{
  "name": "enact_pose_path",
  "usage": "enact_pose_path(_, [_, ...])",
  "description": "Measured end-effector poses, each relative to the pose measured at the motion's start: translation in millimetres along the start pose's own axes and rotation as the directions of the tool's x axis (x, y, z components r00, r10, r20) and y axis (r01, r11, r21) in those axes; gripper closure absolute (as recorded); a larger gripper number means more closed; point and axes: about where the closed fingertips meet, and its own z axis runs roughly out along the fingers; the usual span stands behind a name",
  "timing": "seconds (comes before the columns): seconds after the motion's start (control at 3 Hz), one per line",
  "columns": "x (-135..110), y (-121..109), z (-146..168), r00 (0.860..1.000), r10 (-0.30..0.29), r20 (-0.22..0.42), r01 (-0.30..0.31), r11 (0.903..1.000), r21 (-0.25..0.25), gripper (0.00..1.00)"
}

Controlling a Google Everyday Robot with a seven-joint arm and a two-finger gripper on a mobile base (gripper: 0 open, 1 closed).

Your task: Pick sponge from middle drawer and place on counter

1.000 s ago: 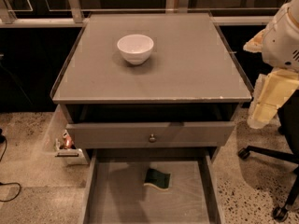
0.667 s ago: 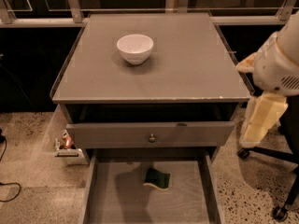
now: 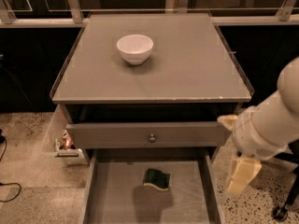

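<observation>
From my seat the gripper [image 3: 242, 173] shows as a cream-coloured piece hanging under the fat white arm [image 3: 264, 129] at the right of the camera view. It is outside the right wall of the middle drawer [image 3: 114, 204], with speckled floor [image 3: 28, 143] behind it. I cannot tell whether it is open or closed: only that pale block and a second cream tab higher up by the arm read clearly. The arm itself runs off the right edge. The gripper holds nothing that I can see.

The sponge [image 3: 156, 179] lies to the left of the gripper, well apart from it, on the drawer's bare grey floor, dark green face up with a thin yellow edge along its near side. The drawer's near end is cut off by the bottom of the view.

Up and to the left of the gripper is a grey drawer front [image 3: 117, 135] with its small knob [image 3: 152, 137]; the gap above it is too dark to see into. Above that spreads the counter [image 3: 191, 69], with a white bowl [image 3: 134, 48] on it, far from the gripper. Far left, beside the cabinet, sits some small clutter [image 3: 65, 143] that I cannot identify. Below and to the right of the gripper, a dark caster [image 3: 280, 213] is partly cut off.
</observation>
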Motion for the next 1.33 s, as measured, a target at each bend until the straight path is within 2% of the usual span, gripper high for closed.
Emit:
enact_pose_path(0.33, [27,24,76,1.000,-0.012,-0.005,0.011,0.9963,-0.085,0.00])
enact_pose_path(0.67, [27,24,76,1.000,-0.012,-0.005,0.011,0.9963,-0.085,0.00])
enact_pose_path(1.0, [37,22,107,1.000,0.001,0.025,0.001,0.9969,-0.079,0.00])
enact_pose_path(1.33, [54,16,166,0.995,0.031,0.091,-0.025,0.9980,-0.058,0.00])
